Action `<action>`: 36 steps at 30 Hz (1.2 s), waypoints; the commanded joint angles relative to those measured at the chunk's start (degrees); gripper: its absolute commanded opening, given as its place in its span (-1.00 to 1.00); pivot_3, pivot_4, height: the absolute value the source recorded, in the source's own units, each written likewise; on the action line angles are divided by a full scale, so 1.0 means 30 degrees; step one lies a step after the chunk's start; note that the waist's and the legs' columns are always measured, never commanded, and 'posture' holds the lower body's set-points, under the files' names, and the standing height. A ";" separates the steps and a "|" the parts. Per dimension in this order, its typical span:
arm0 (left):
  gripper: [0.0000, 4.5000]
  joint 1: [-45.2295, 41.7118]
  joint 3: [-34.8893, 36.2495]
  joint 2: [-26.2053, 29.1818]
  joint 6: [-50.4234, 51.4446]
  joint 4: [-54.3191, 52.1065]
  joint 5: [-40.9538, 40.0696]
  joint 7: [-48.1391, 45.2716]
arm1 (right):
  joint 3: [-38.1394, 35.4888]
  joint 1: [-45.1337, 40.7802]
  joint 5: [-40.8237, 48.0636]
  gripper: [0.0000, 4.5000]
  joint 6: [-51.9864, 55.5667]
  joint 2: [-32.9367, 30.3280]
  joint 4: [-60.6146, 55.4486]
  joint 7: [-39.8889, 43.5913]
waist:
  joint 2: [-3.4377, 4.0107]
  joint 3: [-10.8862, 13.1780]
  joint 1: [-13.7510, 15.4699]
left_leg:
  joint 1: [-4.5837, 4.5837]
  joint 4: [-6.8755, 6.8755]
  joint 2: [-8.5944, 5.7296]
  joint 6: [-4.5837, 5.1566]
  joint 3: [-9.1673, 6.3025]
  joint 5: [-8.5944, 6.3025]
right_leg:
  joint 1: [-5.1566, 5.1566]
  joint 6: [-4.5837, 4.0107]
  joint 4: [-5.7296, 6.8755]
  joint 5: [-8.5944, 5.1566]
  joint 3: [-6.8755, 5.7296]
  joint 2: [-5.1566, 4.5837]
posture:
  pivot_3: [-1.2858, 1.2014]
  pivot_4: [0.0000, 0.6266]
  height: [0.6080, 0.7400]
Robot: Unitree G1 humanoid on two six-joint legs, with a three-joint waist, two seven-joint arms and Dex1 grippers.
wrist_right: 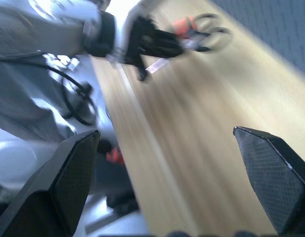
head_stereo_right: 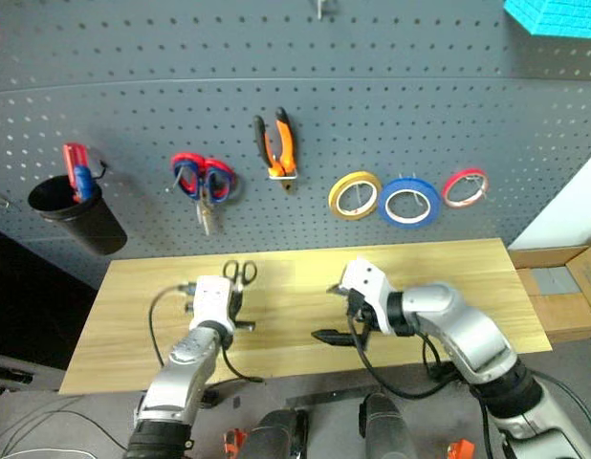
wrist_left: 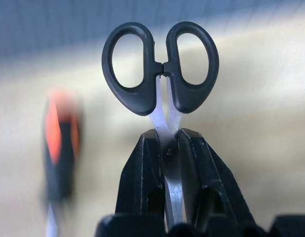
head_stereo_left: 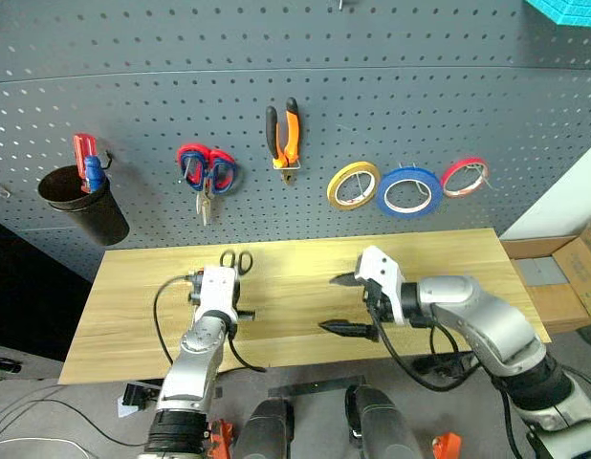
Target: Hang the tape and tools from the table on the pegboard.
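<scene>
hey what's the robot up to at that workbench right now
It is hanging tools on the pegboard. The left gripper is shut on the blades of the small black-handled scissors, handles pointing away from it, over the table. The right gripper is open and holds nothing. The orange-handled pliers and the blue tape already hang on the board; an orange-and-black screwdriver lies on the table.

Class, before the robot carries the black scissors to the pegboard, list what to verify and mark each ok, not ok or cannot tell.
1. Left end effector shut on the scissors blades: ok.
2. Handle loops free for a hook: ok.
3. Right end effector open, holding nothing: ok.
4. Pliers and blue tape hung on the pegboard: ok.
5. Free hook for the scissors: cannot tell.
6. Screwdriver hung: not ok, lies on the table.
</scene>
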 commanded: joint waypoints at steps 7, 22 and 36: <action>-0.93 0.2478 -0.0341 0.0266 -0.4835 -0.3900 0.0835 -0.0329 | -0.0126 -0.2016 0.0661 1.00 -0.1925 0.0552 0.0136 0.1999 | -0.0041 -0.0264 0.0202 | -0.0109 -0.0021 0.0000 -0.0044 -0.0102 -0.0018 | -0.0023 -0.0023 -0.0124 0.0021 -0.0048 0.0003 | 0.04 -0.57 1.00; -0.93 0.2196 0.1126 -0.1040 -0.6316 -0.7360 0.1640 0.1695 | -0.0783 -0.4129 -0.0110 1.00 -0.3920 0.2925 0.2240 0.0780 | -0.0030 -0.0548 0.0913 | -0.0109 -0.0006 0.0000 -0.0016 -0.0105 -0.0003 | -0.0001 -0.0015 -0.0184 0.0092 -0.0124 0.0029 | 0.08 -0.55 1.00; -0.93 0.0151 0.1127 -0.1373 -0.3076 -0.5412 0.0580 0.0806 | -0.1838 -0.5160 -0.1461 1.00 -0.4453 0.4479 0.3659 -0.2083 | -0.0029 -0.0661 0.0966 | -0.0103 -0.0005 0.0001 -0.0053 -0.0094 0.0020 | -0.0008 -0.0043 -0.0159 0.0141 -0.0123 0.0049 | 0.06 -0.59 1.00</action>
